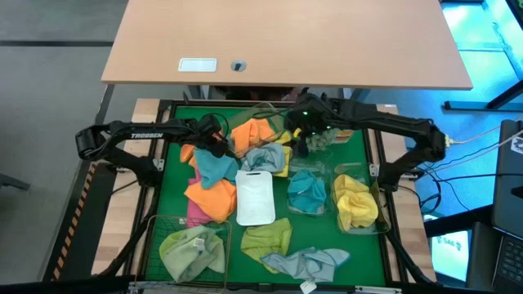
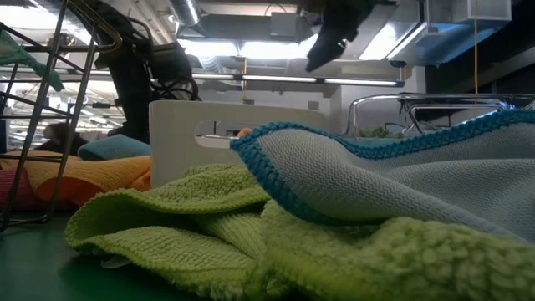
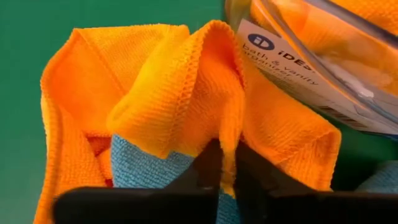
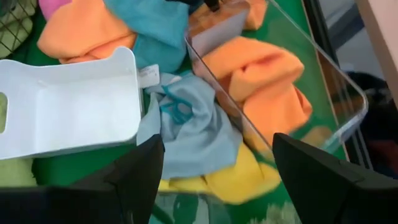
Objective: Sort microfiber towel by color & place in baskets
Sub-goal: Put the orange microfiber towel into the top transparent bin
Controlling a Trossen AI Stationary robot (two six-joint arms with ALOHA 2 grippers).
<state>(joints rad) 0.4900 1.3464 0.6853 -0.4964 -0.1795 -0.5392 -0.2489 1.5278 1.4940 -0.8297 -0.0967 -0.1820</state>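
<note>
Around the sorting mat
We see a tan desk point(image 1: 286, 41) above the green mat point(image 1: 359, 155), bearing a white label point(image 1: 197, 65) and a small round fitting point(image 1: 238, 66)

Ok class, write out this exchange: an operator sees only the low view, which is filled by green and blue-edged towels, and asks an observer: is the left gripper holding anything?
Observer: Yes. The left gripper is shut on a raised fold of an orange towel.
Operator: Where is that towel lying?
Observer: On the green mat, right beside a clear tub that holds more orange cloth.
Operator: And the right gripper?
Observer: The right gripper is open and holds nothing. It hangs above the middle of the table, near the same tub.
Operator: I see only one wall of the white tray. Is anything in it?
Observer: No, the white tray is empty.
</note>
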